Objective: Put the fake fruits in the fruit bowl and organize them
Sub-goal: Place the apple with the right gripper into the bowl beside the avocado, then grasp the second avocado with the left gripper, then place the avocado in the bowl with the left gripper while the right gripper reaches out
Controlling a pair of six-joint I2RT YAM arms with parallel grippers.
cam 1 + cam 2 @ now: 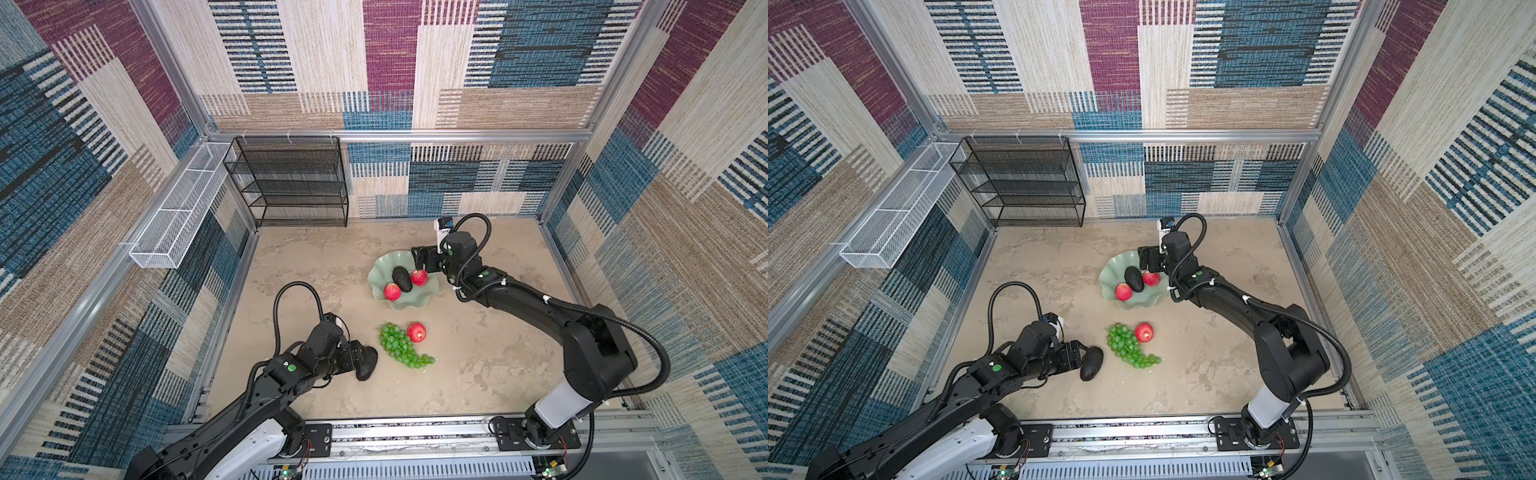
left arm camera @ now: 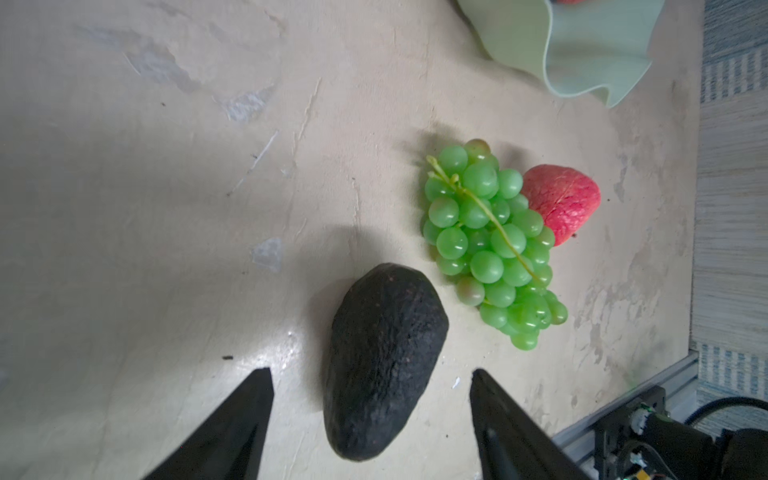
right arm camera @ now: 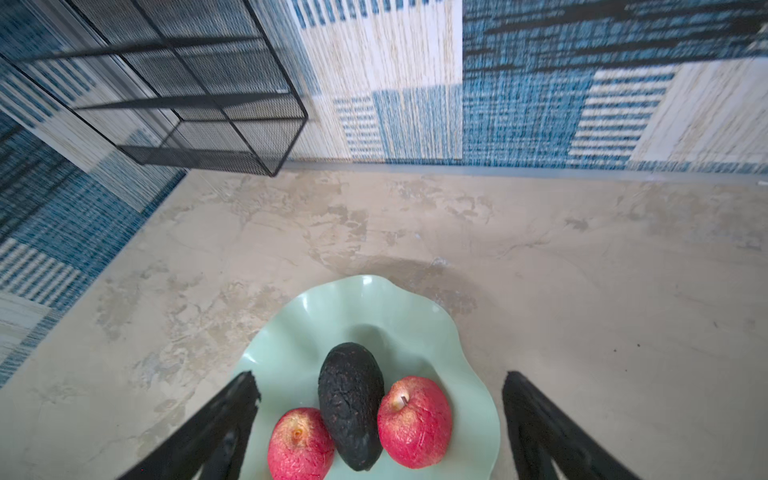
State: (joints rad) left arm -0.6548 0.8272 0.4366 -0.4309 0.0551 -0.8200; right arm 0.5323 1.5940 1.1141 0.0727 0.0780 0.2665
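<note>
The mint-green fruit bowl [image 1: 380, 266] [image 3: 365, 307] with its ruffled rim holds a dark avocado [image 1: 402, 279] [image 3: 351, 403] between two red apples [image 3: 300, 444] [image 3: 414, 422]. My right gripper [image 3: 379, 374] hangs open just above them at the bowl's far right edge, its fingers clear of the fruit. On the table nearer the front lie a third apple [image 1: 416, 332] [image 2: 561, 203] and the green grapes [image 1: 399, 345] [image 2: 486, 241], touching each other. Left of them a second avocado [image 1: 368, 365] [image 2: 382, 357] rests on the table. My left gripper [image 2: 369, 370] straddles its near end, open, with a gap on each side.
A black mesh shelf [image 1: 286, 183] stands against the back wall at the left. A white wire basket [image 1: 174, 216] hangs on the left wall. Patterned walls enclose the table, and the arms' metal rail [image 1: 415, 436] runs along the front edge.
</note>
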